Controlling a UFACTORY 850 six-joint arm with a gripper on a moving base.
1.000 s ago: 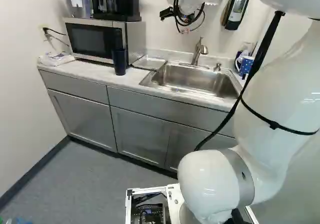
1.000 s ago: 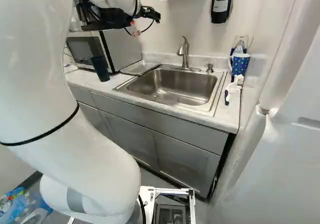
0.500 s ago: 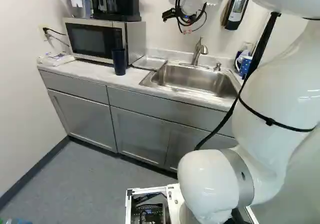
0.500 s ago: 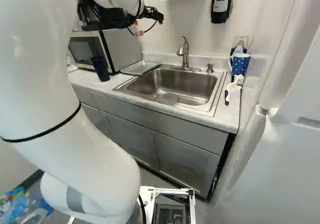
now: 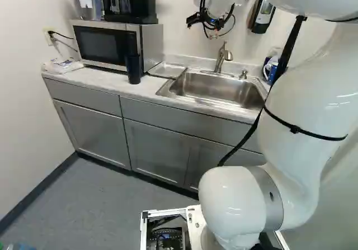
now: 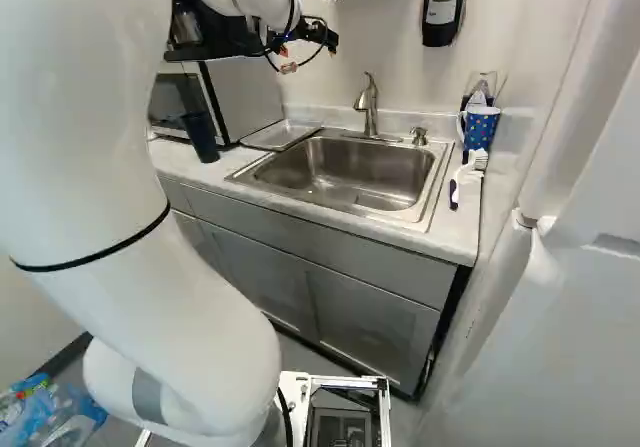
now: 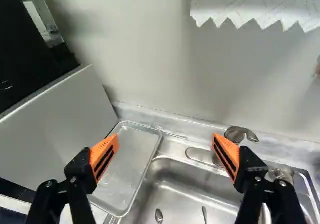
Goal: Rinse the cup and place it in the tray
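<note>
Listing what I see: my gripper, one, orange-padded fingers spread wide. Cup, dark, one, upright on the counter, upper left of the left base view, beside the microwave. Tray, metal, one, between microwave and sink.
</note>
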